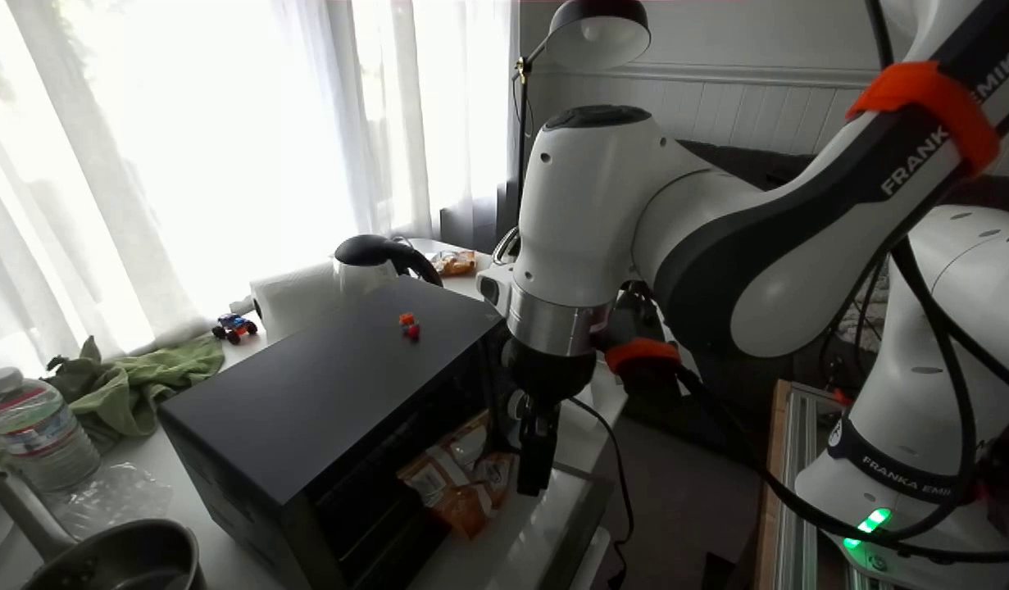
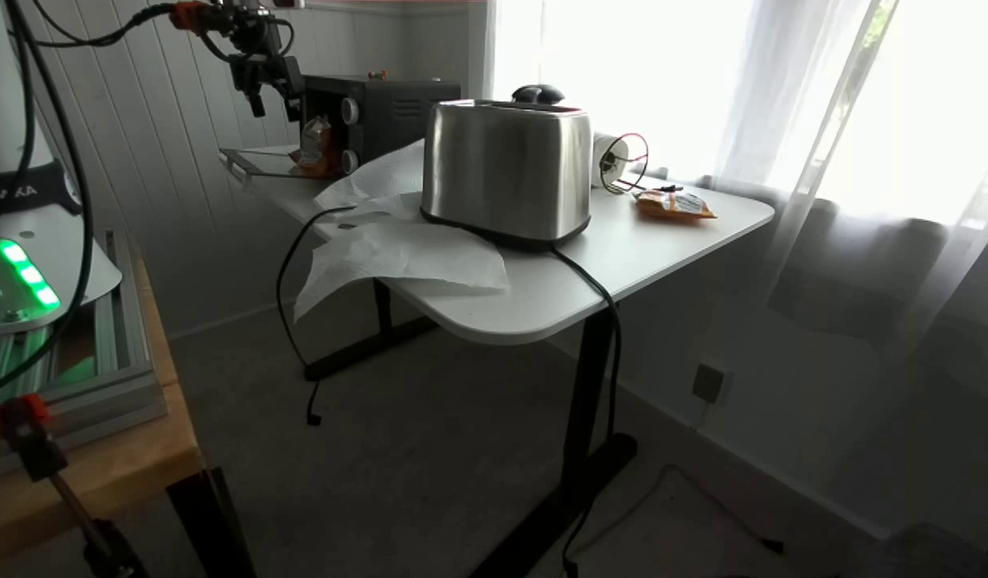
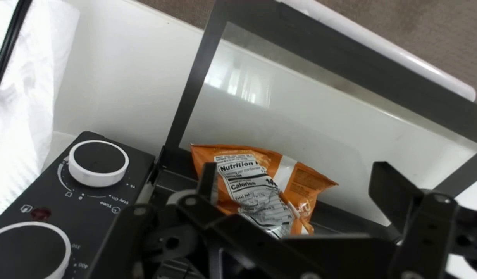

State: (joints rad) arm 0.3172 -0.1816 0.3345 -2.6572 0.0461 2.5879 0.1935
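– gripper (image 3: pixel 294 172) poised at the mouth of the toaster oven (image 1: pixel 307 393), tips pointing down, fingers spread wide apart!

– and what's beneath it?

– orange snack bag (image 3: pixel 263 190), nutrition panel facing up, framed between the fingers in the wrist view! it's sitting at the inner edge of the lowered glass door (image 3: pixel 331 50), right by the oven's opening.

– any contact?

– none, but can't tell from these angles how far the fingers are from the bag.

– what's around them?

– white-rimmed knobs (image 3: pixel 99 157) on the oven's front, near the bag, and up on the roof, a tiny red-and-orange figure (image 1: pixel 409 326)!

– farther along the white table (image 2: pixel 646 241)?

– steel toaster (image 2: pixel 506 172), paper towel (image 2: pixel 413 253) draped beside it, another orange packet (image 2: pixel 674 205) beyond, in an exterior view.
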